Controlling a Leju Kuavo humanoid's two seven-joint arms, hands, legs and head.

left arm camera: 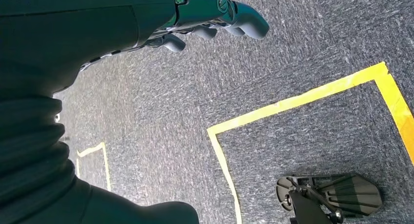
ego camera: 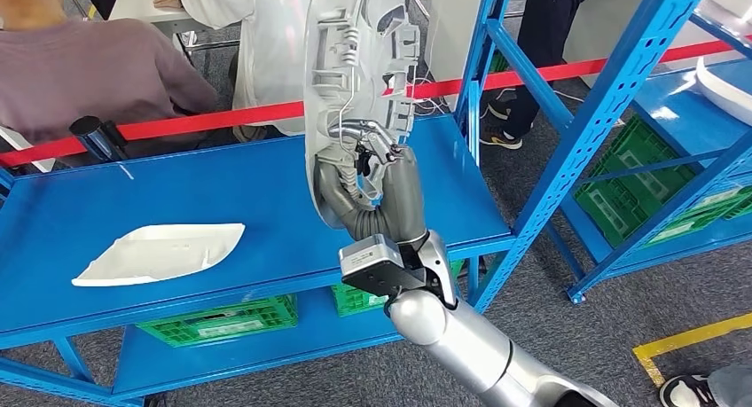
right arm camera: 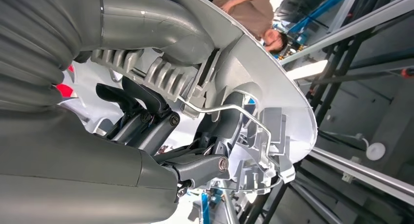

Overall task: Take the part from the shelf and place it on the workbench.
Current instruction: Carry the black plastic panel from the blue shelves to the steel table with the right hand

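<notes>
My right hand (ego camera: 377,172) grips a long white-grey moulded plastic part (ego camera: 355,61) by its lower end and holds it upright above the blue workbench (ego camera: 257,185), its ribbed inner side and a bent wire facing me. In the right wrist view the fingers (right arm camera: 146,112) curl around the part (right arm camera: 273,87) with the thumb against its shell. A second white part (ego camera: 164,252) lies flat on the left of the bench. My left hand (left arm camera: 215,14) hangs over grey carpet, fingers apart, holding nothing.
A blue shelf rack (ego camera: 612,97) stands to the right with green crates (ego camera: 656,185) low down and a white part (ego camera: 723,92) on its shelf. Green crates (ego camera: 222,318) sit under the bench. People sit behind a red tape barrier (ego camera: 222,119). Yellow floor tape (left arm camera: 293,104) crosses the carpet.
</notes>
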